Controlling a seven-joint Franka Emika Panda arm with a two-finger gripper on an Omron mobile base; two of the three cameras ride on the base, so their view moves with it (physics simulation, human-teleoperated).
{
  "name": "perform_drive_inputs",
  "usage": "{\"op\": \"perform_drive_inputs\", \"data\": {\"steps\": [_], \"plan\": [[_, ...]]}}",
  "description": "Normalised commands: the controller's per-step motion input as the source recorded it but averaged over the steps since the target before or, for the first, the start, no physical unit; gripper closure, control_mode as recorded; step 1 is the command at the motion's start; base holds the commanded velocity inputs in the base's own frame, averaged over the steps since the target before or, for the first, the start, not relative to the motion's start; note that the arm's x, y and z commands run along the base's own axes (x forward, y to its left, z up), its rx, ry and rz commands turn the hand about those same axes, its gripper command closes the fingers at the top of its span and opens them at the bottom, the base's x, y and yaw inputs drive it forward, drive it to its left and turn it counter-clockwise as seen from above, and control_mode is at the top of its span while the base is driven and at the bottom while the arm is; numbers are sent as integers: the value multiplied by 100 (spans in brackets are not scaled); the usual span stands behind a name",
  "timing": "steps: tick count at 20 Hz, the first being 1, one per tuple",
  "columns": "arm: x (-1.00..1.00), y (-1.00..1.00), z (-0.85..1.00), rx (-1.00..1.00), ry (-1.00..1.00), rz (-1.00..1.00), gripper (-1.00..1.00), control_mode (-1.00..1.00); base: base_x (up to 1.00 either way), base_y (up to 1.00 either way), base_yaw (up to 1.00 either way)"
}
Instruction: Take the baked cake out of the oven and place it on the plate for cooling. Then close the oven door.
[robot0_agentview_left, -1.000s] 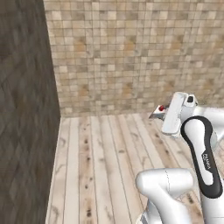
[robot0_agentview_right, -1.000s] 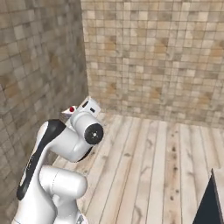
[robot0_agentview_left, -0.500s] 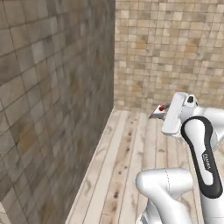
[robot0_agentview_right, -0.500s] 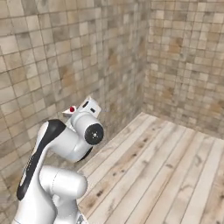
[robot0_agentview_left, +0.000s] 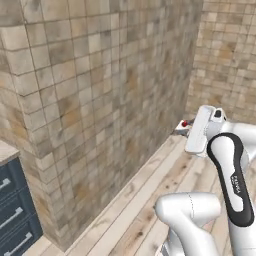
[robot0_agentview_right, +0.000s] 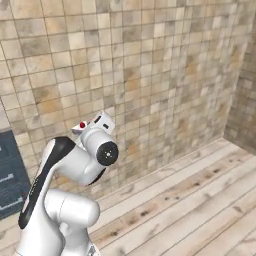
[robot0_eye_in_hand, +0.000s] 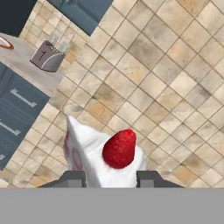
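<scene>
Room: tiled wall (robot0_agentview_left: 100, 100) in beige and brown squares runs across all views; plank wood floor (robot0_agentview_right: 200, 200) below it. Dark blue drawers (robot0_agentview_left: 12, 210) with bar handles sit at the wall's near end, partly cut off by the frame edge. In the hand view, a grey counter (robot0_eye_in_hand: 17, 57) carries a toaster (robot0_eye_in_hand: 48, 54); a red-rimmed item at the left edge is cut off, unidentifiable. Gripper (robot0_eye_in_hand: 111, 178) clenched on the cake (robot0_eye_in_hand: 105, 153), white wedge with red berry, held up in the air before the wall. Fingers mostly hidden behind the arm in the base views.
</scene>
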Motion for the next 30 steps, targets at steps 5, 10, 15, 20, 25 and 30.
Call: {"op": "perform_drive_inputs", "data": {"steps": [5, 10, 15, 20, 25, 30], "plan": [[0, 0, 0, 0, 0, 0, 100, 100, -27, -10, 51], [0, 0, 0, 0, 0, 0, 100, 100, 0, 13, 35], [0, 0, 0, 0, 0, 0, 100, 100, 0, 32, 28], [0, 0, 0, 0, 0, 0, 100, 100, 4, 45, 26], [0, 0, 0, 0, 0, 0, 100, 100, 25, 56, 24], [0, 0, 0, 0, 0, 0, 100, 100, 45, 65, 21]]}}
